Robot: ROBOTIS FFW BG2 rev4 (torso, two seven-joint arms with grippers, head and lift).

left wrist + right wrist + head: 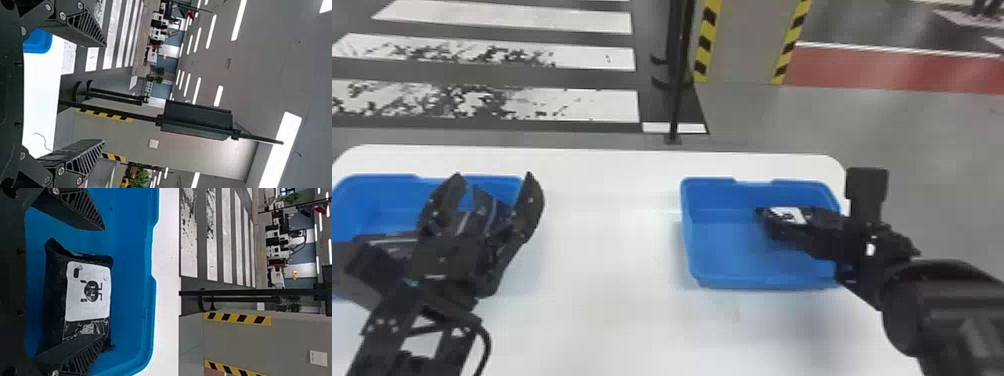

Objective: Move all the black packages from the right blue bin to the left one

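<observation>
Inside the right bin (757, 281), the black package (55, 293) lies with its white label (88, 309) facing the right wrist camera. The right gripper (782, 234) is at that bin, its fingers spread. Seen from the right wrist, the package lies across much of the gap between the fingers of this gripper (104, 282): one finger overlaps one end of it, while the other stands apart from the opposite end, with blue bin floor showing between. I cannot tell whether the overlapping finger touches the package.

Over the left bin (379, 200), in the head view, is the left gripper (494, 177), also with its fingers spread. A dark shape (482, 202) shows between them, too covered to tell what it is. Both bins stand on the white desk (612, 250), well apart from each other.
</observation>
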